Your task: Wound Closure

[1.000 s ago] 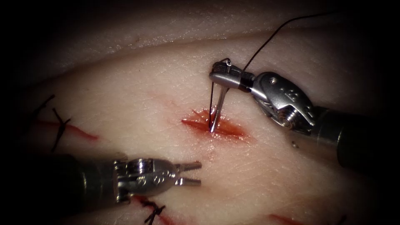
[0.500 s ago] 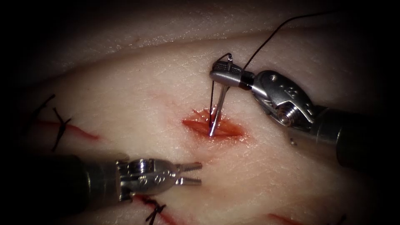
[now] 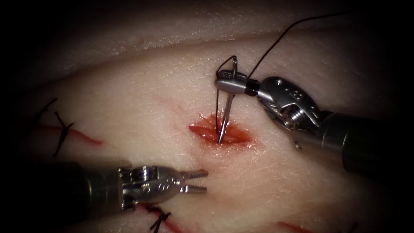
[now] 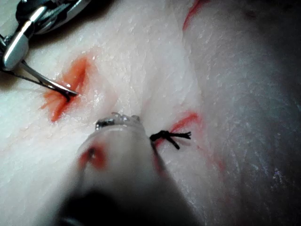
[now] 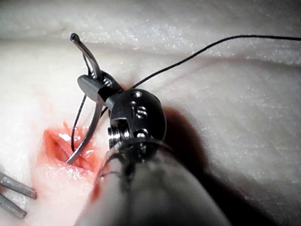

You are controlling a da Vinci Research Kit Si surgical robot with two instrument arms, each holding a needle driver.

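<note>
The open cut (image 3: 221, 133) in the pork-belly tissue (image 3: 142, 103) is a short, spindle-shaped gash, wet with red fluid (image 3: 202, 128), and in it, beside a strand of dark thread, is the tip of the curved needle (image 3: 227, 113), which rests down in the raw gap near its middle. The needle is a slim, bright steel arc standing nearly upright; the right arm's tool (image 3: 230, 82) has its jaws pressed together across it near the swaged tail end, so a short stub of the tail pokes up above the jaws while the long forward part of the curve hangs below them to the wound. The right wrist view shows the same needle (image 5: 88, 123) curving down from the clamped jaws into the red opening (image 5: 66, 153). Dark thread (image 3: 276, 43) leaves the needle's tail, loops over, and one strand drops beside the needle toward the cut while the other runs up and away to the right across the pale tissue. The left arm's tool (image 3: 195, 181) lies below and left of the cut, its two jaws spread slightly apart and holding nothing, hovering just over the skin. Black knotted stitches (image 3: 159, 219) sit on a red line beneath that tool, and more dark stitches (image 3: 60, 129) cross another red line far to the left.
</note>
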